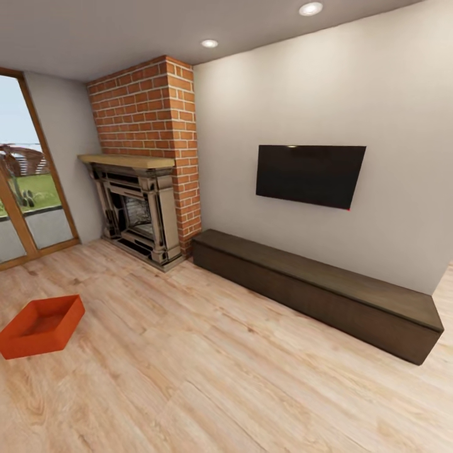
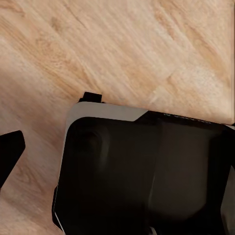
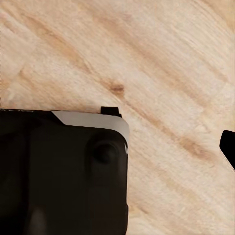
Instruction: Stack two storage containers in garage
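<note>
Head view takes in the living room: a light wood plank floor (image 1: 207, 352) runs across the whole lower half, its boards slanting toward beige walls. At about 10 o'clock stands a fireplace (image 1: 135, 211) with a pale mantel, set into a red brick chimney (image 1: 157, 107) that rises to the ceiling. At 9 o'clock, wood-framed glass doors (image 1: 25, 189) look out on grass. A flat black television (image 1: 309, 174) hangs on the wall at roughly 1 o'clock, and below it a long, low dark-wood cabinet (image 1: 321, 286) lies along the wall from the chimney toward 4 o'clock. Two round ceiling lights (image 1: 310, 8) glow at 12 o'clock.

One storage container (image 1: 41, 325), orange-red, open-topped and empty, sits on the plank floor at 8 o'clock, well apart from the fireplace and the cabinet, nothing touching it.

Left wrist view looks down on the same pale planks, with the robot's dark base (image 2: 142, 171), edged in grey-white, across the lower part. A black finger (image 2: 10, 152) of the left tool pokes in at one edge; how far that tool stands open I cannot tell, and nothing lies against it.

Right wrist view gives planks and the dark base (image 3: 63, 171) again. A black fingertip (image 3: 228, 147) of the right tool shows at the edge; its opening cannot be judged, and nothing is seen in it.
</note>
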Tool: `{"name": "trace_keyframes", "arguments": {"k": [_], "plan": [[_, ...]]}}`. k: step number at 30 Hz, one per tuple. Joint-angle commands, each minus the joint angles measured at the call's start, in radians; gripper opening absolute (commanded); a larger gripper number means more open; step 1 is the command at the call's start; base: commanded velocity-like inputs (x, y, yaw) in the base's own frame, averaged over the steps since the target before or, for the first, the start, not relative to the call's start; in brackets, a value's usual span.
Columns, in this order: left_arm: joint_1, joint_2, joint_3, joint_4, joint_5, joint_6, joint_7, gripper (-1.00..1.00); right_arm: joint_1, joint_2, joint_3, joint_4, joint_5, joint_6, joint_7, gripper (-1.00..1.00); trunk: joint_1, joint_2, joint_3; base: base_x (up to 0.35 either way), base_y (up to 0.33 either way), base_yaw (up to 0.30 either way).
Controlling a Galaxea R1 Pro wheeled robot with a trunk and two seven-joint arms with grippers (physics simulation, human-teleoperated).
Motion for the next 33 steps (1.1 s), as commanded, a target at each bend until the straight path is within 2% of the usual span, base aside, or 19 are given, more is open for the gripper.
{"name": "trace_keyframes", "arguments": {"k": [1,15,33], "plan": [[-0.001,0.000,-0.002,0.001,0.006,-0.003,0.001,1.00,-0.001,0.001,0.008,0.003,-0.008,-0.004,-0.001,1.00,0.001,-0.002,-0.002,0.324,0.000,0.000],[-0.001,0.000,-0.002,0.001,0.006,-0.003,0.001,1.00,-0.001,-0.001,0.008,0.003,-0.013,-0.004,-0.001,1.00,0.001,-0.002,-0.002,0.324,0.000,0.011],[-0.001,0.000,-0.002,0.001,0.006,-0.003,0.001,1.00,-0.001,-0.002,0.008,0.003,-0.020,-0.004,-0.001,1.00,0.001,-0.002,-0.002,0.324,0.000,0.260]]}}
